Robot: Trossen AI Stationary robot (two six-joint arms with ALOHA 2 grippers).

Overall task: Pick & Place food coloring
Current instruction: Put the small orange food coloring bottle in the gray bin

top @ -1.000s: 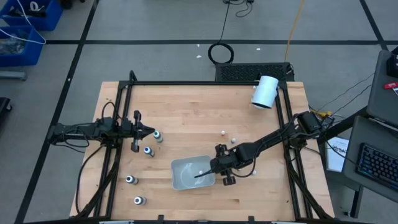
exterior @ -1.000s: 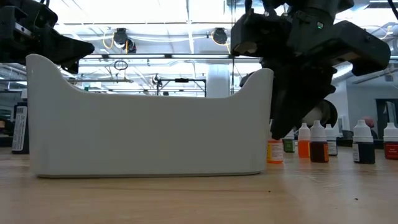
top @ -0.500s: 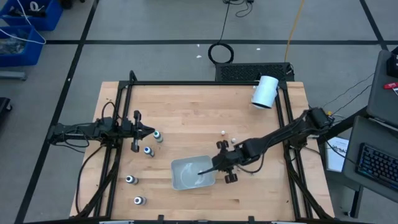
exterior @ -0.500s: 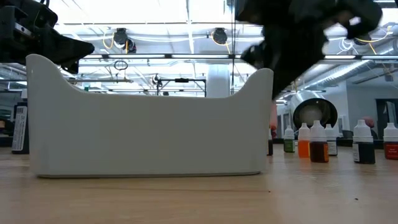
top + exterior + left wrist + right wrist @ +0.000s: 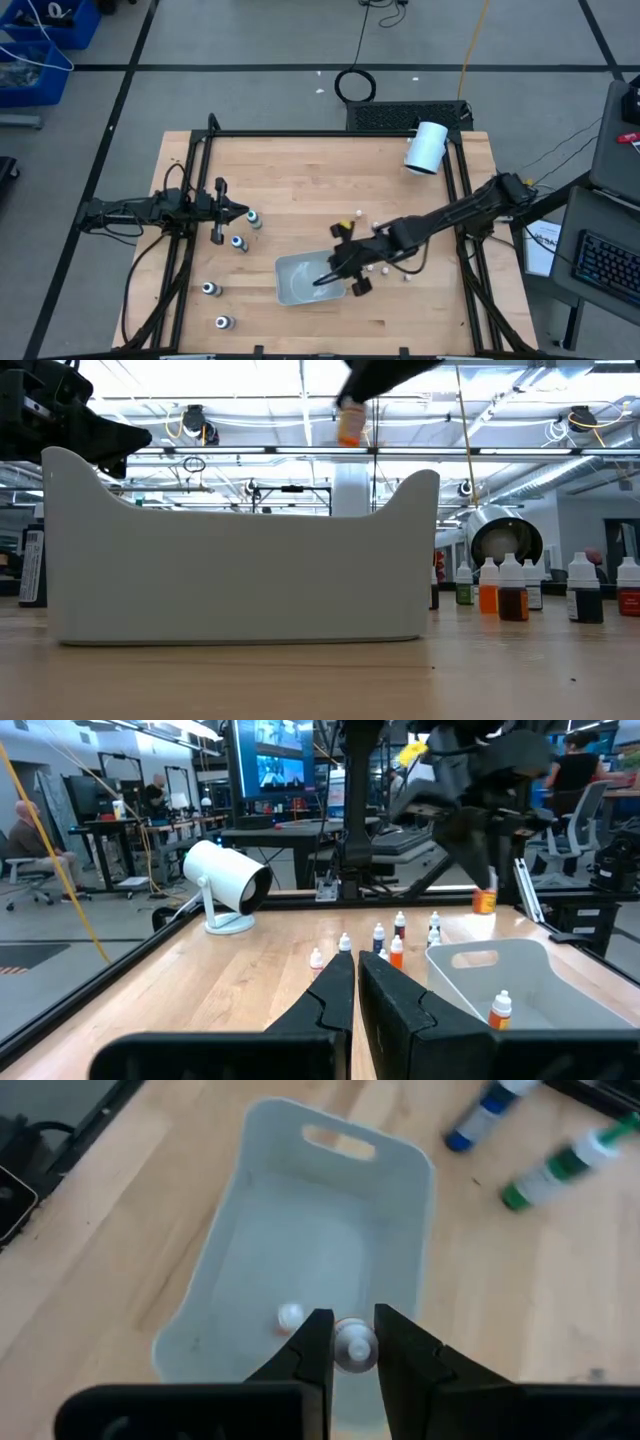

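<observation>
Right gripper (image 5: pixel 350 1348) hangs above the tray (image 5: pixel 300 275), fingers pinched on a small orange bottle (image 5: pixel 349 426), its pale cap showing between the fingertips in the right wrist view. In the low view the held bottle is in the air, well above the tray's rim. One bottle (image 5: pixel 290 1316) with a white top already stands on the tray floor, upright, near one end wall; left wrist view shows it as orange-bodied. Tray sits at the front middle of the wooden table (image 5: pixel 300 180).

Left gripper (image 5: pixel 355 985) is fully closed on nothing, hovering at the table's left side with four dark bottles (image 5: pixel 238 242) near it, the closest just beside its tip, the others nearer the front edge.

Behind the tray, a loose cluster of small whitish bottles (image 5: pixel 362 214) stands on the table right of centre. Far right corner: white cylinder (image 5: pixel 426 148) lying on its side on a stand.
</observation>
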